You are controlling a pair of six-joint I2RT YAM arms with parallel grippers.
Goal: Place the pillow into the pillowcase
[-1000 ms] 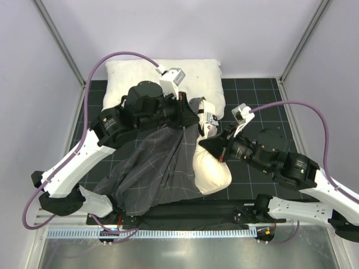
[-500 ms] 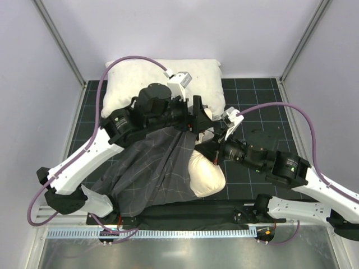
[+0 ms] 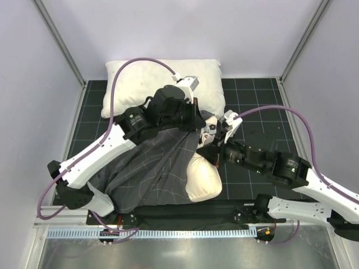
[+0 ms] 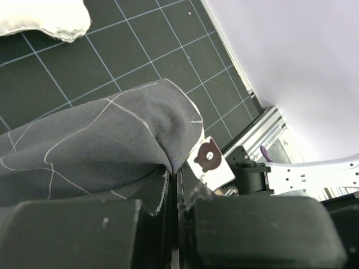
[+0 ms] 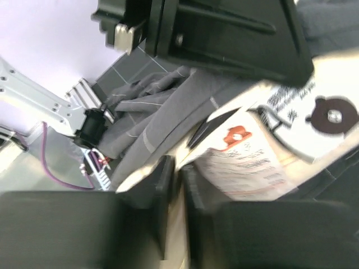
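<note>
Now: one cream bear-print pillow (image 3: 203, 180) partly hidden inside one grey grid pillowcase (image 4: 101, 140). Pillowcase fabric clamped by left gripper (image 4: 174, 193). Jaws of right gripper (image 5: 178, 185) nearly closed; view blurred, contents undetermined. One plain white pillow (image 3: 162, 72) seen behind.

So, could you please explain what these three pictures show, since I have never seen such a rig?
Two robot arms are bolted side by side. One picture looks down from overhead; the other two come from cameras on each wrist. On the black gridded mat lies a white pillow; held up above it is a cream pillow partly inside a grey pillowcase. The left pincer is shut on the pillowcase's fabric; the right pincer is shut at the cream pillow's edge, its grip unclear.
</note>
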